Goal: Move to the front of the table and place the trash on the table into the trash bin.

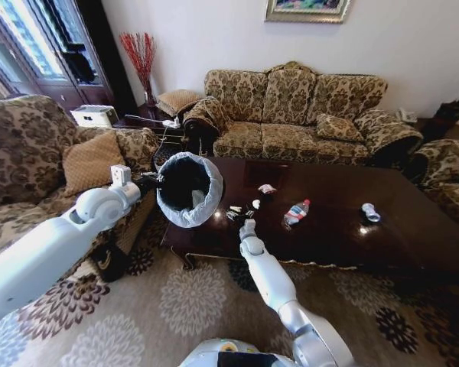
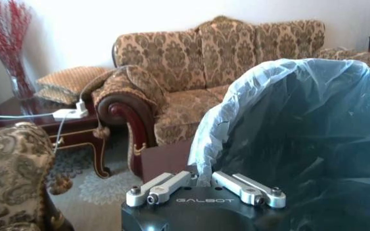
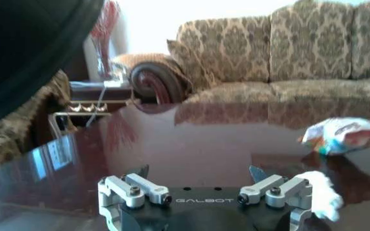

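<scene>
My left gripper (image 1: 151, 183) is shut on the rim of the trash bin (image 1: 187, 188), holding it tilted in the air off the table's left end. The bag-lined rim (image 2: 204, 179) sits pinched between the closed fingers. My right gripper (image 1: 239, 215) rests low over the dark table (image 1: 329, 245) near its front edge, fingers spread open (image 3: 200, 172). A white paper scrap (image 3: 320, 192) lies just beside one finger, not held. A crumpled colourful wrapper (image 3: 342, 134) lies farther on. The red-label bottle (image 1: 297, 212) and a crushed clear bottle (image 1: 369, 212) lie to the right.
A patterned sofa (image 1: 298, 115) stands behind the table, with armchairs at the left (image 1: 30, 153) and right (image 1: 451, 176). A side table (image 2: 56, 120) with a power strip and a vase of red twigs (image 1: 140, 57) is in the back left corner. Floral carpet (image 1: 191, 298) lies in front.
</scene>
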